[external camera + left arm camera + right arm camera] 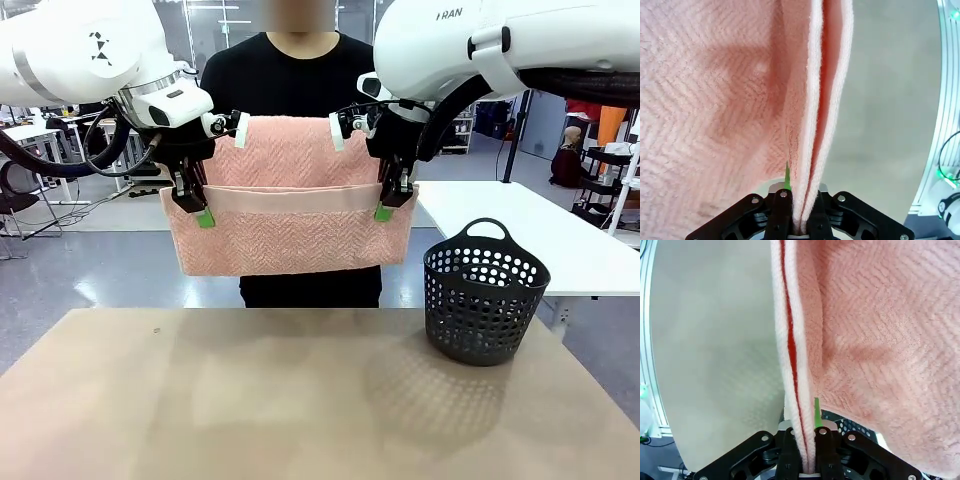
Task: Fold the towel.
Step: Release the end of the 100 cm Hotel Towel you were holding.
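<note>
Risks first: both grips sit right at the side edges of the towel [290, 215] w/ little cloth inside the jaws. If the arms pull apart or move out of sync, a layer could slip free and the fold would open. Wrist views show two layers pinched per side, so losing either one spoils the alignment. Lowering toward 4 o'clock could snag the bottom hem on the basket [484, 295], which stands nearby on the table [250, 400]. Uneven arm heights would skew the edges.

Position: the towel hangs doubled in the air above the table, in front of a person [290, 70], stretched btw the arms. The left gripper [197, 205] is clamped tight on its 9 o'clock edge and the right gripper [390, 200] likewise at 3 o'clock. Both grip at the plain band, fingers pointing to 6 o'clock. The front layer hangs below the pads; a back layer rises toward 12.
</note>
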